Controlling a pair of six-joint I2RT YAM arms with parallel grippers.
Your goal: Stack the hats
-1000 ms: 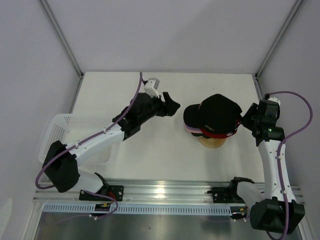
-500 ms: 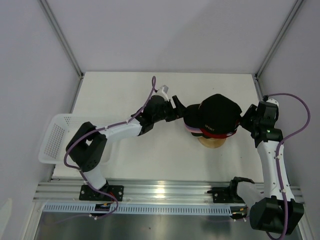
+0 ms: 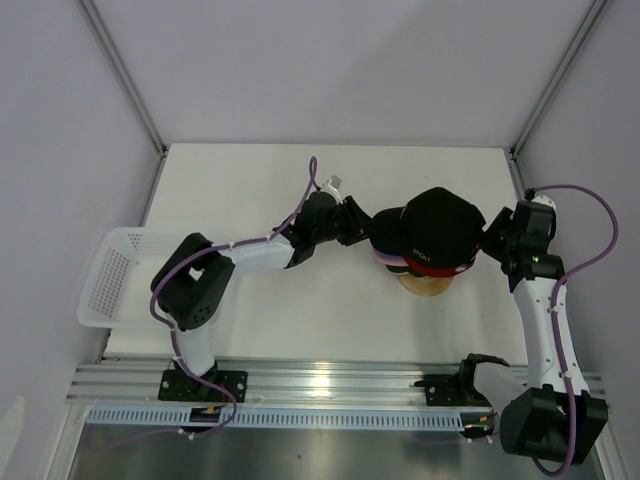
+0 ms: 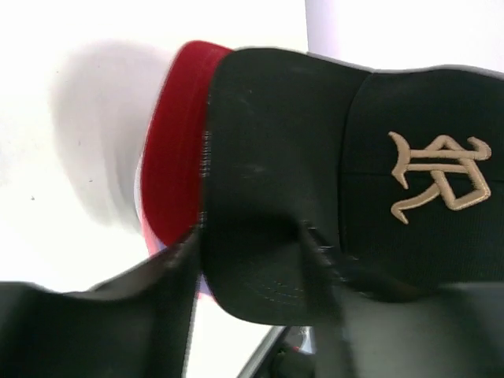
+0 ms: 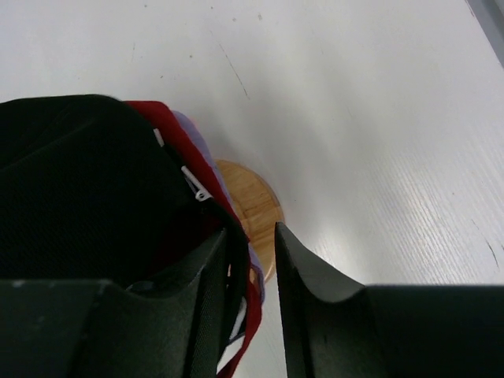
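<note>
Gently: my left gripper (image 4: 252, 315), spread about the brim (image 4: 260, 260) of the top black hat (image 3: 440, 225), should square it over the stack (image 3: 395, 262) near the right edge of the surface (image 3: 300, 310); whether my right gripper (image 5: 252, 291) pinches, I cannot tell.

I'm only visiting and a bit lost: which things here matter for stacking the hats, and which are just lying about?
Part of the job: the top black cap, the red cap beneath it, the wooden stand carrying the stack.
Just lying about: the white mesh basket at the left edge.
</note>
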